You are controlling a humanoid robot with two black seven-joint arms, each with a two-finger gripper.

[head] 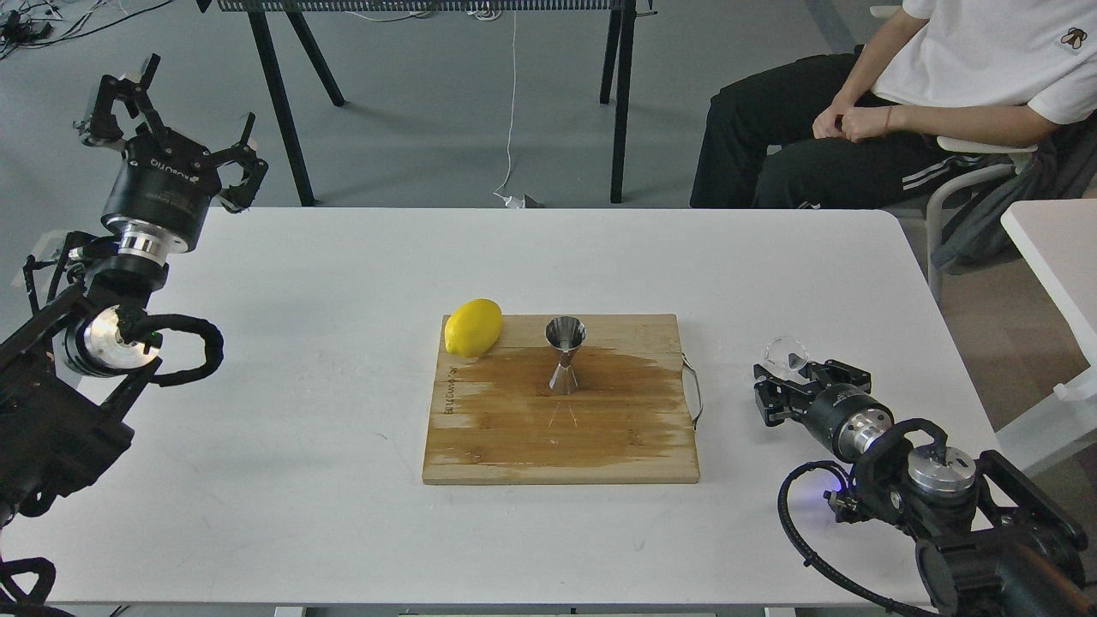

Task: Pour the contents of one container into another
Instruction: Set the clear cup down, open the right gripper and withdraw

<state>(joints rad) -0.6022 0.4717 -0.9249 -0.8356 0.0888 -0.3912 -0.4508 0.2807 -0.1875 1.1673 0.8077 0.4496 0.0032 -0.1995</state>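
Note:
The steel jigger (566, 353) stands upright on the wet wooden board (514, 446), right of the lemon (473, 326). The tiny clear glass cup (786, 350) is low over the white table, right of the board, and looks empty. My right gripper (792, 374) reaches in from the lower right, and its fingers are shut on the cup's near side. My left gripper (176, 116) is raised off the table's far left corner, its fingers spread wide with nothing between them.
A dark wet patch covers the board's middle around the jigger. A metal handle (696, 392) sticks out from the board's right edge, near the cup. A seated person (866, 120) is beyond the table's far right, and a second white table (1050, 248) stands at the right.

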